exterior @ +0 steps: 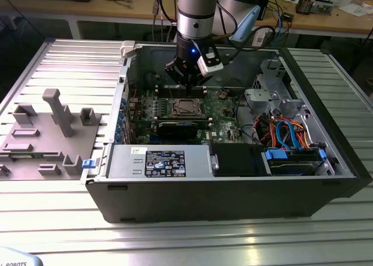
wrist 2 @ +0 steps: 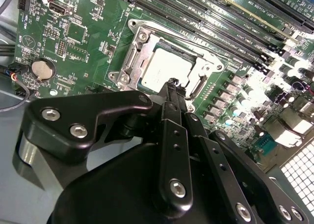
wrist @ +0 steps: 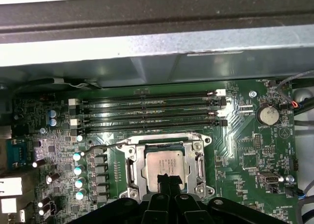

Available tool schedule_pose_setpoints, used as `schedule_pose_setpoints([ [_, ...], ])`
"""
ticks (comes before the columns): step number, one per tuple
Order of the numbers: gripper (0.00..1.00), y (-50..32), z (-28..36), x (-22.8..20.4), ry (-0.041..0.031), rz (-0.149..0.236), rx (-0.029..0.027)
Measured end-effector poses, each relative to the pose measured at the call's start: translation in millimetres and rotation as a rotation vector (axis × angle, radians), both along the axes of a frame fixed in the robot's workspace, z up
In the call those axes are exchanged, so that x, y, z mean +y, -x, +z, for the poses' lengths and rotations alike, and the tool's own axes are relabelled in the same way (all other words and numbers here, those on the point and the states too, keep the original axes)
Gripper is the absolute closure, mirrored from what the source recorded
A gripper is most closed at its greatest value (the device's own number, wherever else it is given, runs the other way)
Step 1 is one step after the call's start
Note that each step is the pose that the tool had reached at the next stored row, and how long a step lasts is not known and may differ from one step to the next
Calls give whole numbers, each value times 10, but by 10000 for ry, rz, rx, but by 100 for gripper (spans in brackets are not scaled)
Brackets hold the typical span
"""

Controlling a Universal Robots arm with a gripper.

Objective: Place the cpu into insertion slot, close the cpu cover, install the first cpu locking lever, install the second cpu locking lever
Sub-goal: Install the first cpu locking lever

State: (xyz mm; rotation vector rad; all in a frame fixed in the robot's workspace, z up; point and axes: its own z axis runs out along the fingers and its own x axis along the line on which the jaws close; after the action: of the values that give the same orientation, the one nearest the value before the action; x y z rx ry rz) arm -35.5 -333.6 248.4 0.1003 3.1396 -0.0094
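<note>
The exterior view is looking down from well back over the open case [exterior: 233,190], arm [exterior: 195,16] standing at twelve o'clock. Both wrist views are peering close past the gripper [wrist 2: 171,84] [wrist: 167,177], sharing the cpu [wrist 2: 164,72] [wrist: 164,162].

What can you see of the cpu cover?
The cpu cover is a thin silvery metal frame with a square opening, lying flat over the socket on the green motherboard. The cpu shows through the opening. The gripper, jaws together, hangs at one edge of the opening; whether it touches the frame cannot be told.
</note>
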Motion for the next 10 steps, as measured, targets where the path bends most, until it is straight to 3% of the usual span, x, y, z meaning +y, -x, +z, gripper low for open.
schedule_pose_setpoints([
  [10,89,0,0,0,0,104,0],
])
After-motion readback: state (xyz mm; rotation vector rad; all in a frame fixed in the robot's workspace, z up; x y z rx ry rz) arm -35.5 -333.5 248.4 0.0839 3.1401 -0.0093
